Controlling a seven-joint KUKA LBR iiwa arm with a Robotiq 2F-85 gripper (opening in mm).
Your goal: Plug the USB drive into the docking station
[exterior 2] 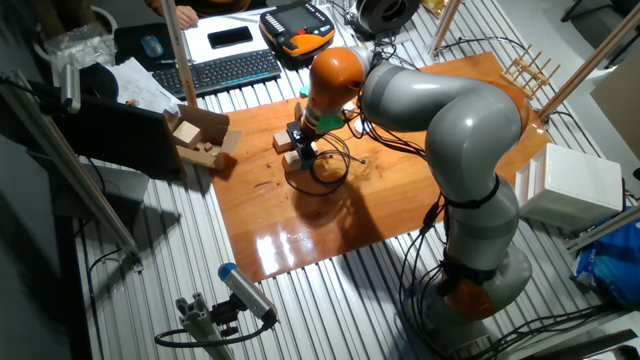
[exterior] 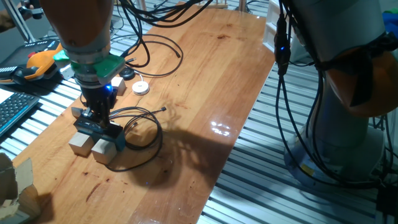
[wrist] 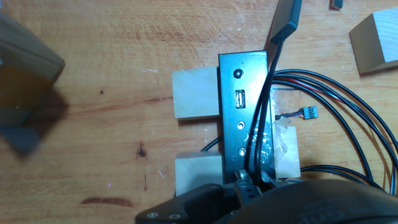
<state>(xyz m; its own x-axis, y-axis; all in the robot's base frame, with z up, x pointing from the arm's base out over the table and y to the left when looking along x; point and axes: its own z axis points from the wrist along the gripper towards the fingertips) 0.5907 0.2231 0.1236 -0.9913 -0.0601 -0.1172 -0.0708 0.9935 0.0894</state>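
Note:
The docking station (wrist: 241, 121) is a flat black bar with an upward-facing USB port (wrist: 239, 98). It stands between pale wooden cubes, and its thin black cable (wrist: 348, 124) loops to the right. It also shows in both fixed views (exterior: 102, 129). My gripper (wrist: 244, 182) hangs directly over the near end of the bar, jaws close together on a small grey piece that looks like the USB drive (wrist: 245, 177), mostly hidden. In one fixed view the gripper (exterior: 97, 118) almost touches the bar. In the other fixed view the gripper (exterior 2: 303, 152) is small.
Pale wooden cubes (wrist: 194, 93) (wrist: 198, 175) sit against the sides of the bar, and another (wrist: 376, 38) lies at top right. A blurred cardboard box is close at left. A white disc (exterior: 140, 88) and black puck (exterior: 127, 73) lie behind. The cardboard box (exterior: 13, 186) stands at the table's near-left corner.

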